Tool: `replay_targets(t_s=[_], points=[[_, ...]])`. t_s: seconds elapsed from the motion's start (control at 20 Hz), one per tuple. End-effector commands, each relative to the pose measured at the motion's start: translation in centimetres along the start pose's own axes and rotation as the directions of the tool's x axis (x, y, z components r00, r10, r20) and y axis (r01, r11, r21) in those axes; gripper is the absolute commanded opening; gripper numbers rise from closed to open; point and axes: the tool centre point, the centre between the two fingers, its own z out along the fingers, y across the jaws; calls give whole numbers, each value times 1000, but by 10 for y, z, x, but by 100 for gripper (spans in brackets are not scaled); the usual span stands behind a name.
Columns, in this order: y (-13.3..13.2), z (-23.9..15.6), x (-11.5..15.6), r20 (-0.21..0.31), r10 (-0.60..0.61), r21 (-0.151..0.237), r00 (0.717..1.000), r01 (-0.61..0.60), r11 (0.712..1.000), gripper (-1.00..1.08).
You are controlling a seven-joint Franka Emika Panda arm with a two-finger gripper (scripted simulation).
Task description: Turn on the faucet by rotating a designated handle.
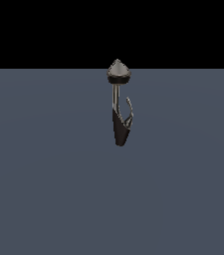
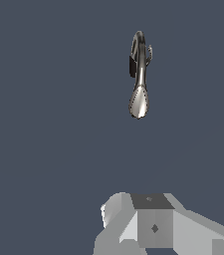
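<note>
The faucet (image 1: 118, 127) stands on the grey-blue floor in the middle of the exterior view. It has a grey-and-black cone cap (image 1: 119, 71), a thin shiny stem and a black tapered body. The thin curved silvery handle (image 1: 129, 110) branches off the body toward the exterior view's right. The wrist view shows the faucet (image 2: 139, 94) from above, with the handle (image 2: 149, 54) as a small hook beside it. My gripper (image 2: 153, 224) shows only as grey blocks at that picture's edge, well apart from the faucet. No gap between its fingers shows. The arm is out of the exterior view.
A flat grey-blue floor (image 1: 44, 189) surrounds the faucet on all sides, with a black background behind it. No other object shows in either view.
</note>
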Motion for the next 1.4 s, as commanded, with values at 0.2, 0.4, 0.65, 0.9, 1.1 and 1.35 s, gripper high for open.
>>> replay_targets(t_s=[0.2, 0.4, 0.65, 0.9, 1.1, 1.35], points=[[-6, 0, 3, -2, -21, 6, 1000, 21, 1000, -100], [-17, 1, 6, -7, -58, 15, 998, 58, 998, -100], [-17, 1, 7, -6, -54, 17, 999, 54, 998, -100], [-18, 4, 16, 4, -25, 37, 1000, 25, 999, -100], [-19, 7, 28, 20, 20, 66, 1000, -21, 998, -100], [-20, 16, 52, 54, 103, 114, 993, -108, 988, -100]])
